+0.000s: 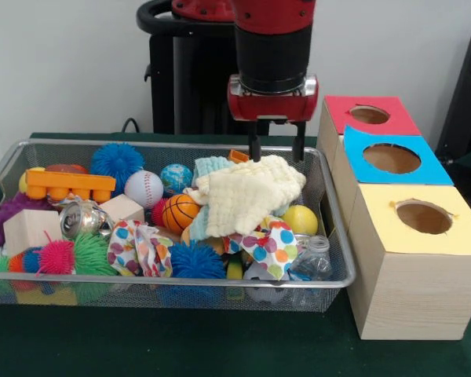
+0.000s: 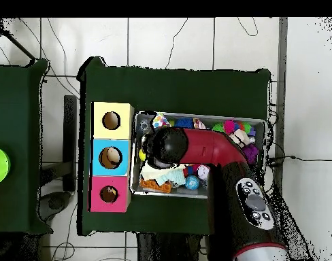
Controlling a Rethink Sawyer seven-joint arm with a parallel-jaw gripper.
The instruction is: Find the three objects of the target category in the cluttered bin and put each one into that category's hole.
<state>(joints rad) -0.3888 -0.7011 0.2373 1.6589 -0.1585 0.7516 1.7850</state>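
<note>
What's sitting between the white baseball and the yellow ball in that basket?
In the front view, an orange basketball and a cream cloth lie between the baseball and yellow ball.

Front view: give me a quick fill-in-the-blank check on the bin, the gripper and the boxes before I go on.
1. The gripper hangs right above the cream-coloured ____ in the wire bin.
2. Of the three boxes, the one nearest the camera has a ____ top, the blue box is in the middle and the red box is farthest.
3. The small basketball lies just in front of the white ____.

Missing words: cloth; yellow; baseball
</note>
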